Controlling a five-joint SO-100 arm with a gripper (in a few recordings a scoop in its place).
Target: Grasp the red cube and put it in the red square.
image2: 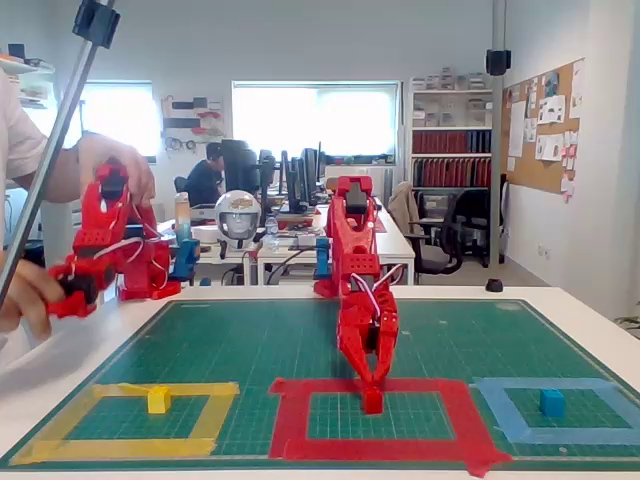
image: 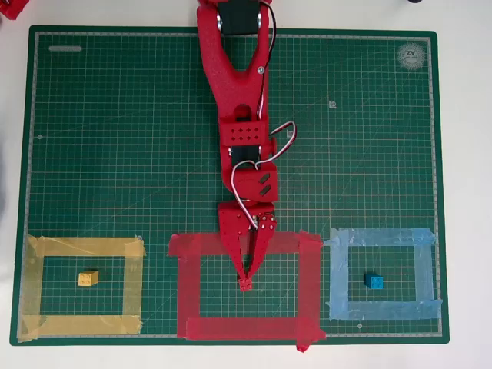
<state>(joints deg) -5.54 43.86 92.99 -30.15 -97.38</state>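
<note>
Overhead view: red two-finger gripper [image: 246, 278] shut, its tips just by tiny red studded cube [image: 245, 284], inside red tape square [image: 244, 287] at green mat's [image: 115, 154] near edge. Risk: cube sticking to finger as gripper backs away, dragged onto tape.

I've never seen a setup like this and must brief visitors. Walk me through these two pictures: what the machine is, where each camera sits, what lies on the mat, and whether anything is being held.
The machine is a small red robot arm ending in a two-finger gripper. One picture looks straight down from above; the other is taken from above table height at the front.

On the table lies a green cutting mat with three rectangles marked in tape. The left one, of yellow tape, has a small yellow cube inside it. The right one, of light blue tape, holds a small blue cube. The middle one is the red tape square.

The gripper's fingers are closed on nothing, just by the tiny red cube, low inside the red tape square; the cube sits on the mat.
</note>
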